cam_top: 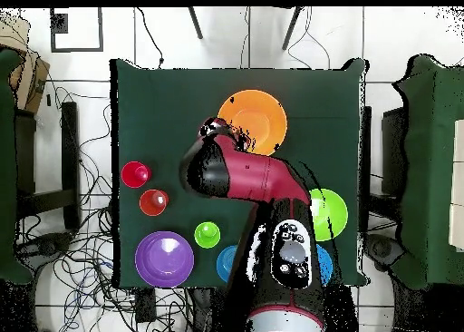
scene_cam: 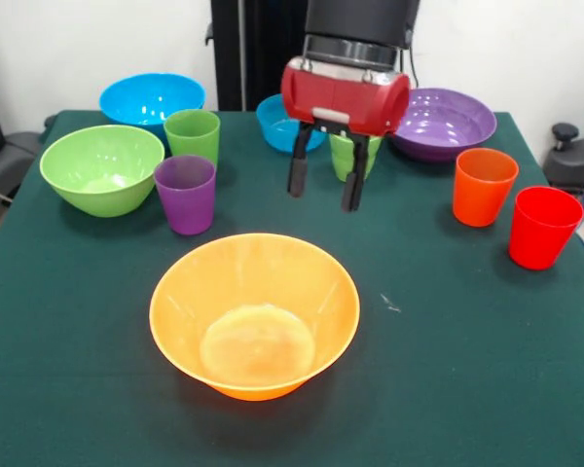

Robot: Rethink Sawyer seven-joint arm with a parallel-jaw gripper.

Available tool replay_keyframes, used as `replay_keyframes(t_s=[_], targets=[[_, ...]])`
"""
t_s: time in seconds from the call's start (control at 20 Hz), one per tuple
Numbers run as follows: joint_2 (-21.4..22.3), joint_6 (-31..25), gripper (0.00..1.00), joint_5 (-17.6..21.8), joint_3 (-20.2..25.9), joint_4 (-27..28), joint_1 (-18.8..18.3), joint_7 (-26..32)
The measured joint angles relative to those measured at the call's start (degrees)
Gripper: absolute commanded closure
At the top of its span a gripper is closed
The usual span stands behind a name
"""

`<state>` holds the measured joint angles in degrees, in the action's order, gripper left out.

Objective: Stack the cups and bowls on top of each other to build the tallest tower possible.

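Dark green cloth-covered table point(scene_cam: 467, 389) against a white wall, tiled floor with trailing cables seen from overhead. No tower built: every piece standing alone, upright, mouth up, nothing nested. Largest orange bowl point(scene_cam: 254, 313) at the table's near centre in the front view, well apart from the rest. Gripper point(scene_cam: 325, 184) hanging above the cloth just beyond that bowl's far rim, both black fingers point(scene_cam: 298, 173) pointing down, spread apart, holding nothing; red wrist housing directly above. Overhead, red and black arm point(cam_top: 258, 179) reaching from the base at the bottom edge toward the orange bowl point(cam_top: 253, 122), its end overlapping the bowl's rim. Purple cup point(scene_cam: 186, 194) left of the gripper in the front view, touching or just beside the lime green bowl point(scene_cam: 101, 167); contact not determinable. Green cup point(scene_cam: 193, 135) just behind the purple one, large blue bowl point(scene_cam: 152, 98) at the far left corner. Smaller blue bowl point(scene_cam: 277, 119) and second green cup point(scene_cam: 345, 156) partly hidden behind the gripper. Wide purple bowl point(scene_cam: 448, 122) at the far right; orange cup point(scene_cam: 484, 185) and red cup point(scene_cam: 542, 226) near each other along the right side, apart.
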<state>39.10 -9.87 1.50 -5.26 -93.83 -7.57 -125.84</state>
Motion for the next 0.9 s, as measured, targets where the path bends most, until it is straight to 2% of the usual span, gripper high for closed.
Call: replay_keyframes(t_s=[0.4,0.9], targets=[[5.09,-0.01,0.0,5.4,2.11,-2.83,-3.28,0.0],[10.63,-0.01,0.0,11.91,10.67,-9.18,-11.98,0.0]])
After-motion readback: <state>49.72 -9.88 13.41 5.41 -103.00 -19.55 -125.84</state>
